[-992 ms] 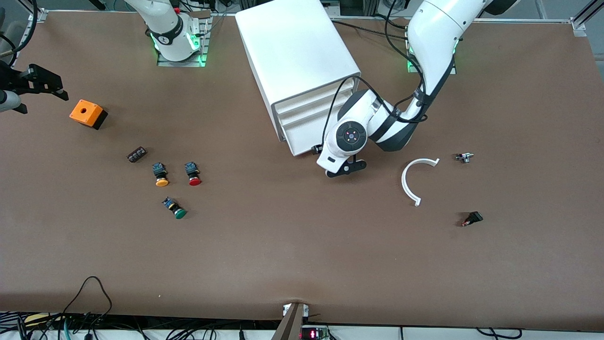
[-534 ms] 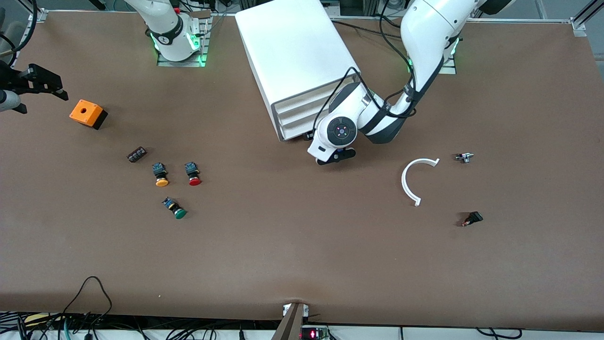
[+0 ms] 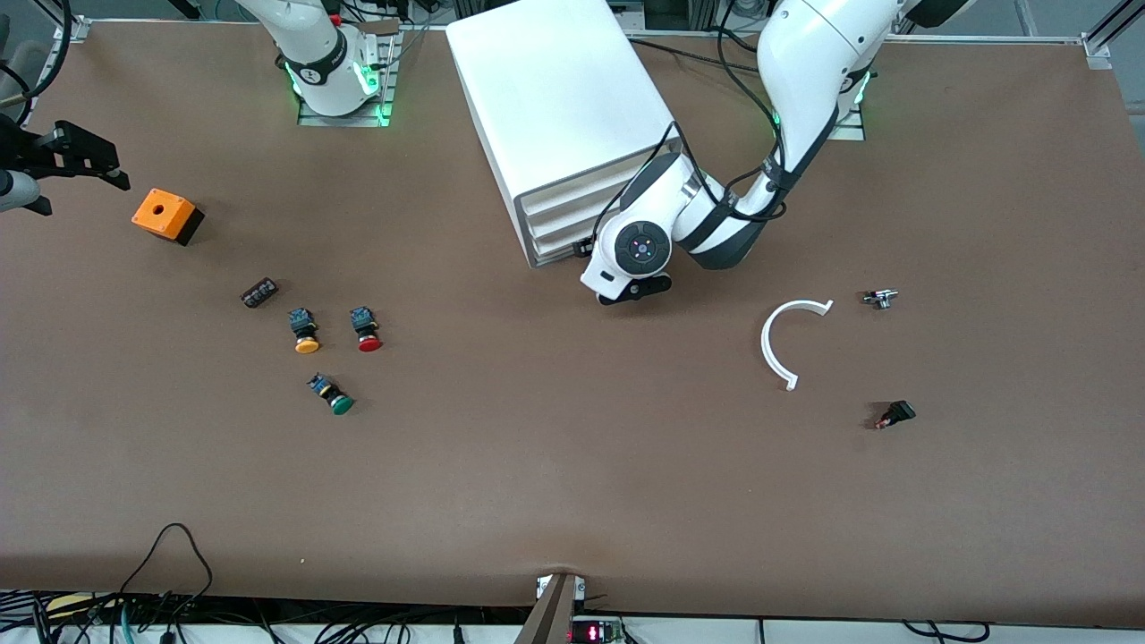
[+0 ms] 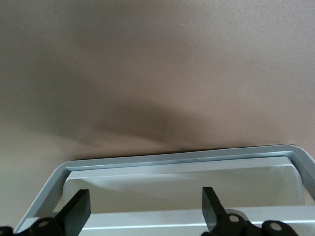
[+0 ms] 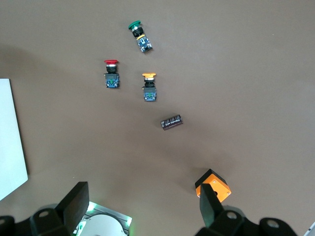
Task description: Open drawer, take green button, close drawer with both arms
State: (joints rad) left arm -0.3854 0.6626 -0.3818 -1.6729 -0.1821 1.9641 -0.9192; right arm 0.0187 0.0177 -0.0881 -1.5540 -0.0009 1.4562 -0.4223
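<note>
The worktop (image 3: pixel 572 483) is a brown matte surface. Landmark: the white cabinet (image 3: pixel 559 107), standing at mid-length on the edge farthest from the front camera. Toward the right arm's end from the cabinet lie an orange box (image 3: pixel 165 216), a small black block (image 3: pixel 259 292), and 3 push buttons: yellow-capped button (image 3: pixel 304 331), red-capped button (image 3: pixel 365 328), green-capped button (image 3: pixel 331 394). Toward the left arm's end from the cabinet lie a white curved strip (image 3: pixel 783 344), a small metal part (image 3: pixel 880 298) and a small black part (image 3: pixel 895 414).
</note>
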